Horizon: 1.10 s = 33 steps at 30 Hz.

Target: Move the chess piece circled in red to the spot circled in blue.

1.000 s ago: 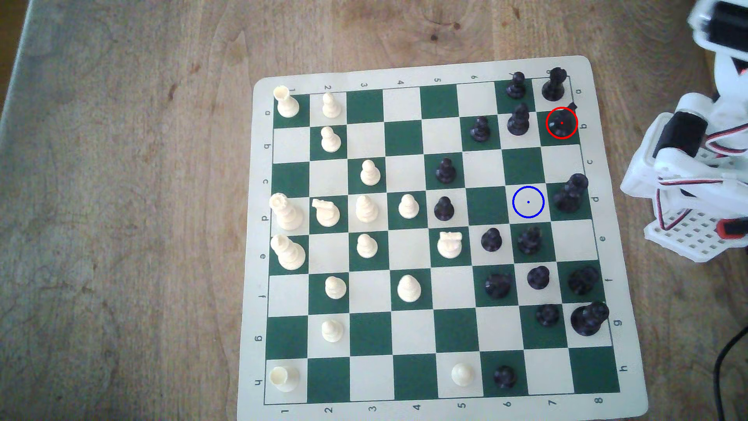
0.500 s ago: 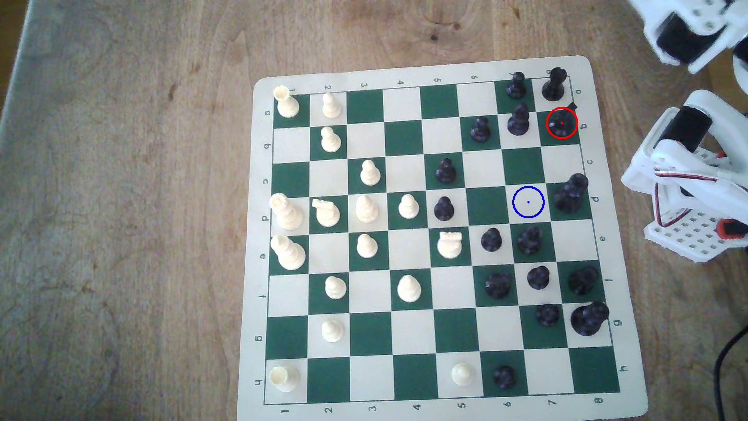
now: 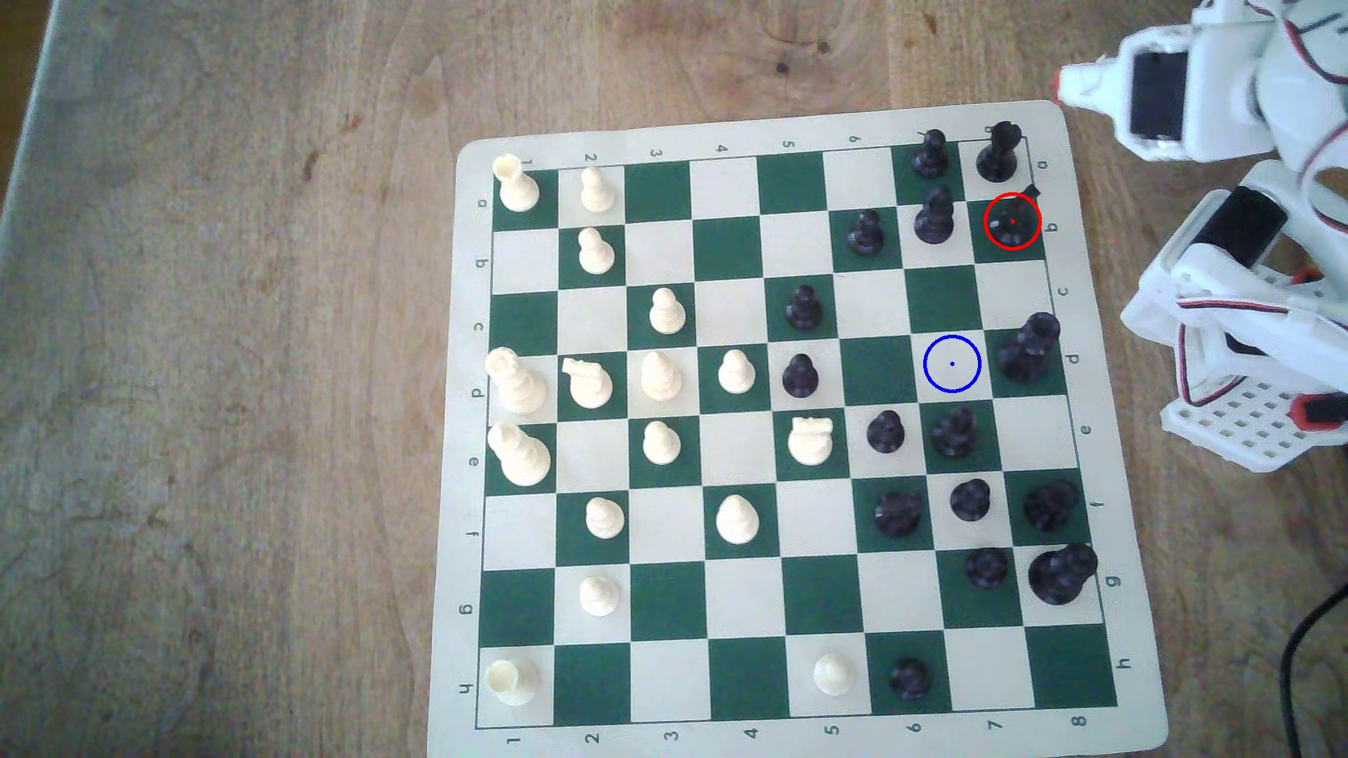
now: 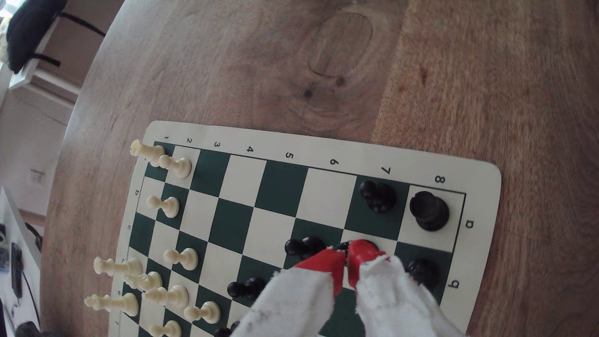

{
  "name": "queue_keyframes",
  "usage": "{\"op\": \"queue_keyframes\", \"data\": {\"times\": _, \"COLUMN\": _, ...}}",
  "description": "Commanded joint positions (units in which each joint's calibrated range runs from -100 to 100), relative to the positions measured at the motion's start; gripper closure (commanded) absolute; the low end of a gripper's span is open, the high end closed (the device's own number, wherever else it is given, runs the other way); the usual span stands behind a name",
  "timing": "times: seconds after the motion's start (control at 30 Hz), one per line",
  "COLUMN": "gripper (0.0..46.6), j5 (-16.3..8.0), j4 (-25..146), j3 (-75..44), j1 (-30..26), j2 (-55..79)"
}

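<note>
The wooden table (image 3: 219,364) holds the chess board (image 3: 729,138). The gripper (image 4: 346,256) hangs just off the board's corner, its red tips nearly together, holding nothing. The black knight (image 3: 1012,221) sits by the board's edge on the exterior view's right, a black bishop (image 3: 934,215) just beside it. The blue-ringed square (image 3: 952,363) is bare.

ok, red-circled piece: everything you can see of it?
The chess piece circled in red is black, glossy, plastic-looking, with a round base and an angular pointed head jutting toward the board's edge. It stands upright on a dark green square in row b, column 8, beside the board's border on the exterior view's right. A black bishop stands on the next square. Nothing touches it; the gripper is clear of it.
</note>
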Motion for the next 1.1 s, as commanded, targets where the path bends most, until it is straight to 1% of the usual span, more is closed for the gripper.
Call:
{"op": "queue_keyframes", "data": {"times": 0.0, "gripper": 46.4, "j5": -7.13, "j4": -0.96, "j3": -4.96, "j1": -0.24, "j2": 8.30}}
{"op": "queue_keyframes", "data": {"times": 0.03, "gripper": 46.4, "j5": -9.62, "j4": -1.04, "j3": -5.95, "j1": -0.16, "j2": 12.63}}
{"op": "queue_keyframes", "data": {"times": 0.13, "gripper": 46.4, "j5": -11.87, "j4": -0.71, "j3": -7.59, "j1": 0.78, "j2": 19.33}}
{"op": "queue_keyframes", "data": {"times": 0.2, "gripper": 46.4, "j5": -12.65, "j4": -0.55, "j3": -8.04, "j1": 0.70, "j2": 22.05}}
{"op": "queue_keyframes", "data": {"times": 0.23, "gripper": 46.1, "j5": -12.94, "j4": -0.55, "j3": -8.04, "j1": 0.62, "j2": 22.81}}
{"op": "queue_keyframes", "data": {"times": 0.27, "gripper": 44.6, "j5": -13.58, "j4": -0.55, "j3": -8.04, "j1": 0.62, "j2": 23.83}}
{"op": "queue_keyframes", "data": {"times": 0.3, "gripper": 42.6, "j5": -14.16, "j4": -0.63, "j3": -8.04, "j1": 0.62, "j2": 24.85}}
{"op": "queue_keyframes", "data": {"times": 0.33, "gripper": 37.7, "j5": -15.63, "j4": -1.04, "j3": -7.95, "j1": 0.70, "j2": 26.80}}
{"op": "queue_keyframes", "data": {"times": 0.37, "gripper": 29.7, "j5": -16.61, "j4": -1.53, "j3": -7.86, "j1": 0.94, "j2": 27.99}}
{"op": "queue_keyframes", "data": {"times": 0.4, "gripper": 23.1, "j5": -17.19, "j4": -1.69, "j3": -7.77, "j1": 1.56, "j2": 29.27}}
{"op": "queue_keyframes", "data": {"times": 0.43, "gripper": 22.6, "j5": -17.53, "j4": -1.86, "j3": -7.77, "j1": 2.34, "j2": 30.45}}
{"op": "queue_keyframes", "data": {"times": 0.47, "gripper": 25.9, "j5": -17.83, "j4": -2.10, "j3": -7.13, "j1": 3.28, "j2": 31.56}}
{"op": "queue_keyframes", "data": {"times": 0.63, "gripper": 27.9, "j5": -17.97, "j4": -2.68, "j3": -4.87, "j1": 4.53, "j2": 32.92}}
{"op": "queue_keyframes", "data": {"times": 0.83, "gripper": 29.1, "j5": -17.44, "j4": -1.78, "j3": -3.23, "j1": 3.99, "j2": 32.83}}
{"op": "queue_keyframes", "data": {"times": 1.03, "gripper": 34.2, "j5": -17.24, "j4": -1.78, "j3": -2.05, "j1": 3.20, "j2": 33.00}}
{"op": "queue_keyframes", "data": {"times": 1.07, "gripper": 35.6, "j5": -17.14, "j4": -1.69, "j3": -1.96, "j1": 3.20, "j2": 33.00}}
